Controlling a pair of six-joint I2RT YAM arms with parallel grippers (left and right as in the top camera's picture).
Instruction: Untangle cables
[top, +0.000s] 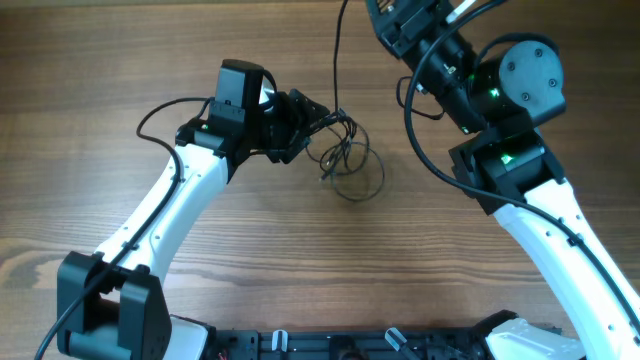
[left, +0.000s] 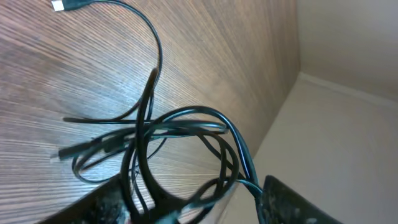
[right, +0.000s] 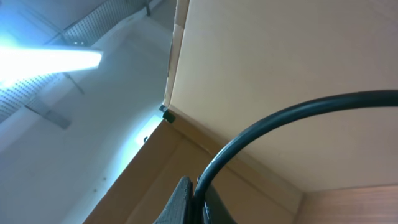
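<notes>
- Plainly the loosening step is in hand: the cables (top: 348, 162) hang as a small knot of loops above the table (top: 120, 60), between the two arms, with no cord yet lying free.
- Right gripper (right: 194, 208) is raised well above the table, its jaws together and clamped on one strand (top: 336, 60), which runs from the knot up to the top edge of the overhead view.
- Left gripper (top: 310, 130) is raised above the table at the knot's left side, jaws apart. Its wrist view shows several loops crossing between the fingers (left: 292, 202), none of them pinched as far as I can tell.
- One silvery plug (left: 59, 5) lies away from the knot at the end of a curved cord.
- Next, I judge, the left jaws need to pin the bundle so the right arm's pull draws its strand out instead of dragging the whole knot.
- No container is in view; the cables hang over bare wood.
</notes>
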